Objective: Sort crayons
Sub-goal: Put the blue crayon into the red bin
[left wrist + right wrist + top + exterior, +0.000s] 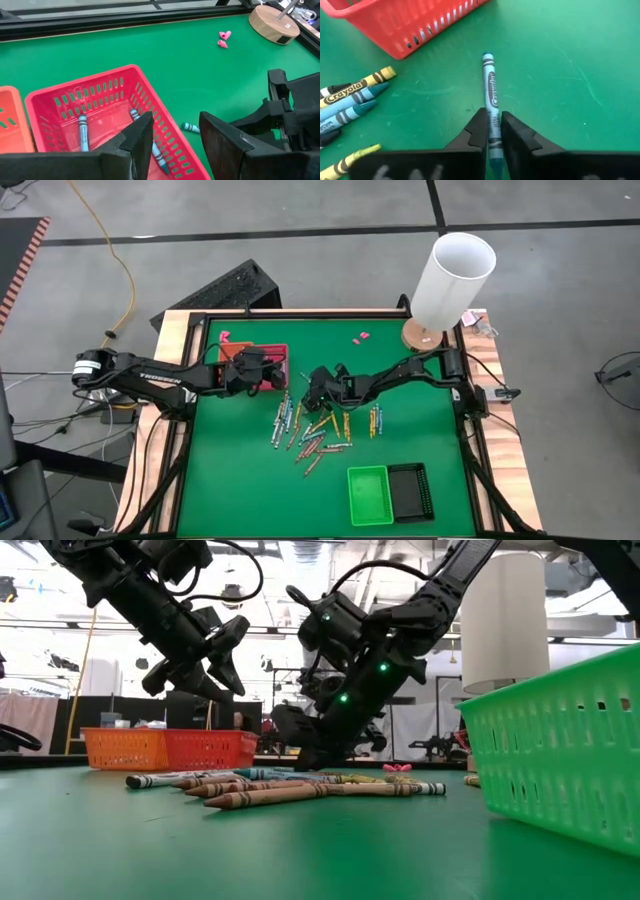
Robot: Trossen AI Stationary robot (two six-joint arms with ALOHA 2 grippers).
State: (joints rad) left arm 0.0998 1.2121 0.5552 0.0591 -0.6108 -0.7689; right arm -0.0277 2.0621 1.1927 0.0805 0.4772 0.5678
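Two blue crayons [82, 132] sit in the red tray [65, 90]; most crayons [310, 435] lie loose on the worktop [250, 490]. Right claw [492, 131] pinches a teal crayon [491, 90], probably not lifted; left claw [175, 135] hangs apart over the tray.

Right tool [493, 131] pinched narrow at table level; left tool [175, 137] parted, raised.

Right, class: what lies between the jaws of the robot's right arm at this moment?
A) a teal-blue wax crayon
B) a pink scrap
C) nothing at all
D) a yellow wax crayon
A: the right wrist view shows the right gripper with its jaws closed around the lower end of a teal-blue wax crayon lying on the green table, beside the red plastic basket.
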